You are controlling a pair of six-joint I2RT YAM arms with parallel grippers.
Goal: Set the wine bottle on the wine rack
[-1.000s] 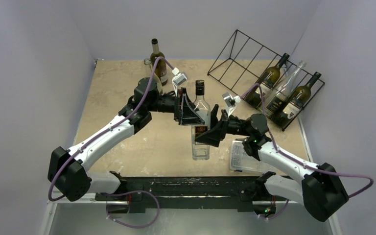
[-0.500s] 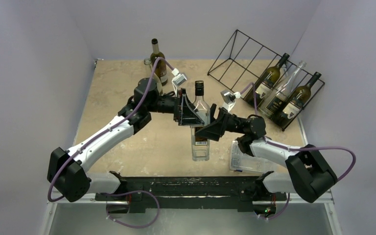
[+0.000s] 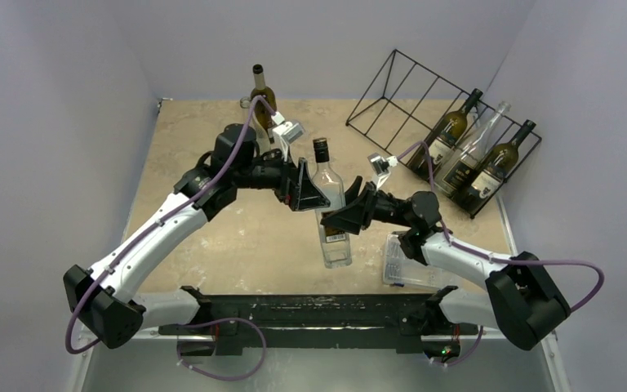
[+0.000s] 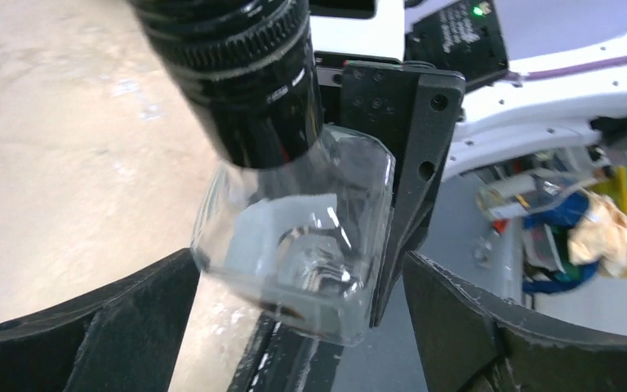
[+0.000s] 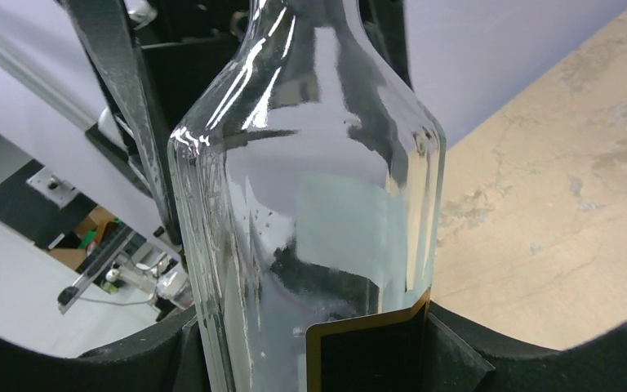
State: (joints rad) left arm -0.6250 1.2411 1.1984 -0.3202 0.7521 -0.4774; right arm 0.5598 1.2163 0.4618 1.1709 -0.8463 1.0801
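Right gripper (image 3: 343, 218) clamps the clear bottle (image 3: 336, 249), tilted at the middle of the table (image 3: 196, 147); left gripper (image 3: 306, 189) spread loose around its shoulder. Wine rack (image 3: 392, 90) far-right corner, well apart, three bottles (image 3: 472, 155) in its right slots.

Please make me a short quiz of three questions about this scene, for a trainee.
1. True or false: the left gripper clamps the clear bottle.
2. How many bottles lie in the wine rack?
3. The clear bottle is: A upright, B tilted, C lying flat.
Key: 1 false, its jaws stand open; 2 three; 3 B, held by the right gripper.
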